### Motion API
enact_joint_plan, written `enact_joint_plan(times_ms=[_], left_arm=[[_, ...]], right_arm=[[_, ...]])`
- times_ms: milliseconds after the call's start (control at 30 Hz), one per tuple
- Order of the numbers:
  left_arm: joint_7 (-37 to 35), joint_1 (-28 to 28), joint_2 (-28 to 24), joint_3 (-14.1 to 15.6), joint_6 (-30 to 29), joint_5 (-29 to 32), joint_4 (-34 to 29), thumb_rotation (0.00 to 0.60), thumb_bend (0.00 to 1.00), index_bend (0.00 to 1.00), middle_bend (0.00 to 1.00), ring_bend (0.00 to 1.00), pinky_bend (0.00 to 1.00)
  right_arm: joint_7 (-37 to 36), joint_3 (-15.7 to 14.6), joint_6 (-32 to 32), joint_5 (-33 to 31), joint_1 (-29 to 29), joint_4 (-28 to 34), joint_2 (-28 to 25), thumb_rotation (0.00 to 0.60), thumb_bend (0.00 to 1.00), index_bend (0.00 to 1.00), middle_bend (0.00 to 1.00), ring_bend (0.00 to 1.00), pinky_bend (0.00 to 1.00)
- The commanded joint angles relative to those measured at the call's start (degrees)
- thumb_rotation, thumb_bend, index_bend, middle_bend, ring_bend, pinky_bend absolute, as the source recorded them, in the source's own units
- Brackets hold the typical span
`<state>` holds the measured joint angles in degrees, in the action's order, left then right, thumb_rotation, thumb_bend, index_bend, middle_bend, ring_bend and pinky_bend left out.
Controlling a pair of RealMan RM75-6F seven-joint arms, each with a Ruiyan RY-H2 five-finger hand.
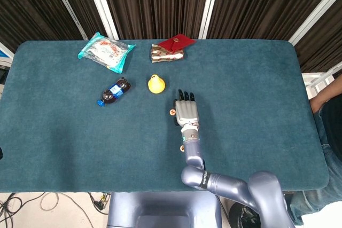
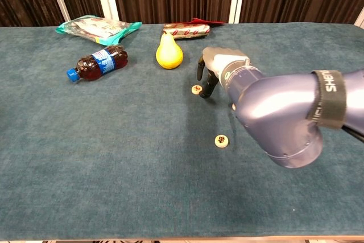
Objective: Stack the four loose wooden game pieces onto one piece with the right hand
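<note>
**My right hand beside the red-marked piece**

My right hand point(image 2: 219, 66) hangs fingers down, spread, holding nothing, just right of the red-marked piece point(image 2: 197, 89). A second piece point(image 2: 222, 140) lies nearer me. Beyond it: pear point(image 2: 169, 52), bottle point(image 2: 98, 64), snack bags point(image 2: 98, 28). My forearm point(image 2: 278, 112) hides whatever lies behind it.

2 round wooden pieces, one point(image 2: 197, 89) red-marked, one point(image 2: 221, 140) dark-marked, lie flat

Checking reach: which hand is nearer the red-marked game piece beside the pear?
Right. The right hand hovers just beside the red-marked piece, fingers pointing down. The left hand is in neither view.
</note>
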<state>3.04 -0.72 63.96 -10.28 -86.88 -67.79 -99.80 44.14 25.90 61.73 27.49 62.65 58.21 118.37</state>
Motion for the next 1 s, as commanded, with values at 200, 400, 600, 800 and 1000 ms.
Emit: enact_joint_plan(times_ms=[200,400,600,800,1000], left_arm=[[0.03,-0.02,0.01,0.07,0.0,-0.09,0.04,0.6,0.63,0.06,0.0,0.0,0.0],[-0.08,-0.03,-0.02,0.0,0.04,0.06,0.04,0.6,0.63,0.06,0.0,0.0,0.0],[-0.05,-0.04,-0.03,0.05,0.09,0.03,0.06,0.6,0.63,0.06,0.0,0.0,0.0],[-0.04,-0.05,-0.05,0.04,0.05,0.04,0.05,0.6,0.63,0.06,0.0,0.0,0.0],[0.03,-0.07,-0.03,0.04,0.08,0.12,0.06,0.6,0.63,0.06,0.0,0.0,0.0]], right_arm=[[0.56,1.6,-0.62,-0.17,0.69,-2.84,1.84,0.6,0.4,0.39,0.0,0.0,0.0],[0.53,2.36,-0.94,0.25,1.02,-4.7,3.03,0.6,0.4,0.43,0.0,0.0,0.0],[0.6,2.82,-1.17,0.73,1.14,-5.86,3.83,0.6,0.4,0.45,0.0,0.0,0.0],[0.28,3.57,-1.57,1.2,1.16,-7.08,4.62,0.6,0.4,0.46,0.0,0.0,0.0],[-0.01,4.34,-2.08,1.56,1.25,-8.4,5.36,0.6,0.4,0.46,0.0,0.0,0.0]])
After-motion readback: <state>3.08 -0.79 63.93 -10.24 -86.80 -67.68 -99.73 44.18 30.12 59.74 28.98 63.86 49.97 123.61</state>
